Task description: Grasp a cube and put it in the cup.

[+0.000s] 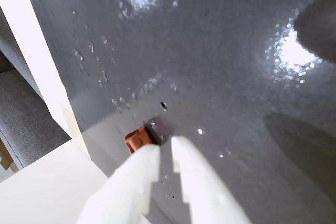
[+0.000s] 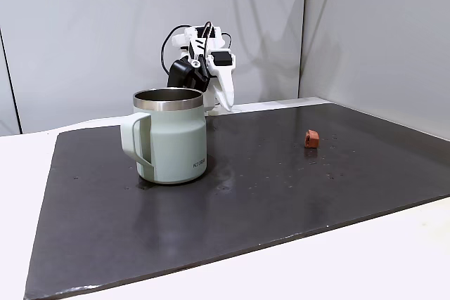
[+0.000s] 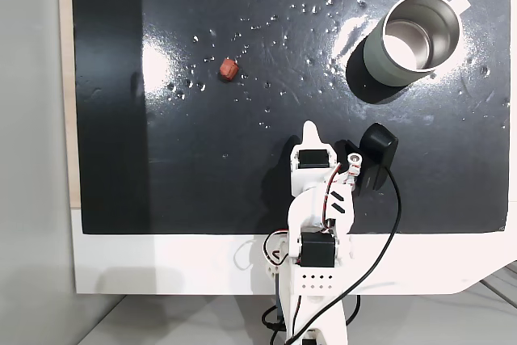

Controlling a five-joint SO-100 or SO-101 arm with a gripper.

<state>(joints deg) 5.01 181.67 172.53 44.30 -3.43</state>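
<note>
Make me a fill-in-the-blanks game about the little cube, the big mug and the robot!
1. The tiny reddish-brown cube lies on the dark ____ mat.
2. The pale mint-green steel-rimmed mug stands ____ with nothing inside it.
3. In the overhead fixed view, the cube sits to the ____ of the mug.
4. The white gripper holds ____ between its jaws.

Missing words: black; upright; left; nothing

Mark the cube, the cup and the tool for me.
cube (image 3: pixel 229 69), fixed view from above, its top face.
cup (image 2: pixel 176 147), fixed view from the side, its mint wall.
tool (image 1: pixel 164 153), wrist view, midway between the white fingertips.
</note>
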